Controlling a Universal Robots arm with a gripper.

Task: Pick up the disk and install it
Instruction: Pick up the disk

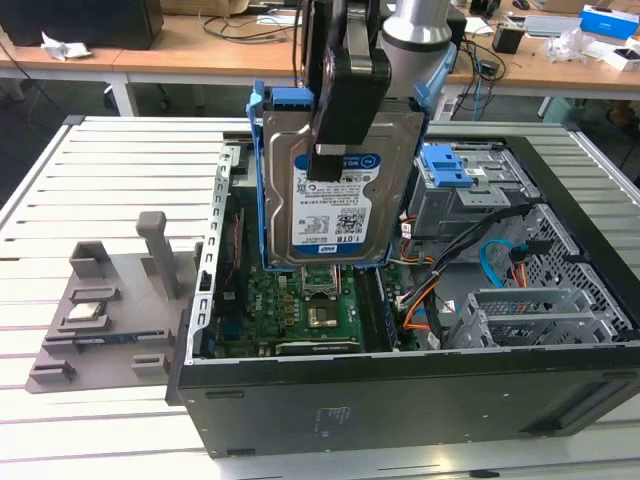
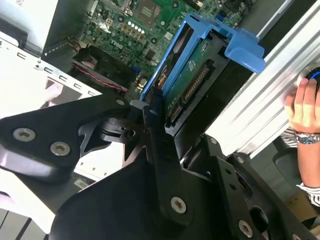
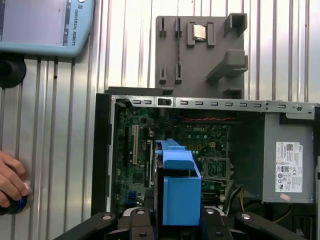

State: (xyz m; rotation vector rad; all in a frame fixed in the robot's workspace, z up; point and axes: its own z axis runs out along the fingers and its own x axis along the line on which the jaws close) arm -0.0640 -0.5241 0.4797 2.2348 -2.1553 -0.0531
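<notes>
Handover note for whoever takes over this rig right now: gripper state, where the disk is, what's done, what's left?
Gripper: shut on the disk, holding it upright.
Disk: in the air above the open computer case, over the motherboard, with its blue carrier rail around it.
Done: pickup.
Left: install. The disk is not yet in the drive bay, which is toward the exterior view's right of it.

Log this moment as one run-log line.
gripper shut on disk | disk upright, held over open computer case | not in drive bay
</notes>
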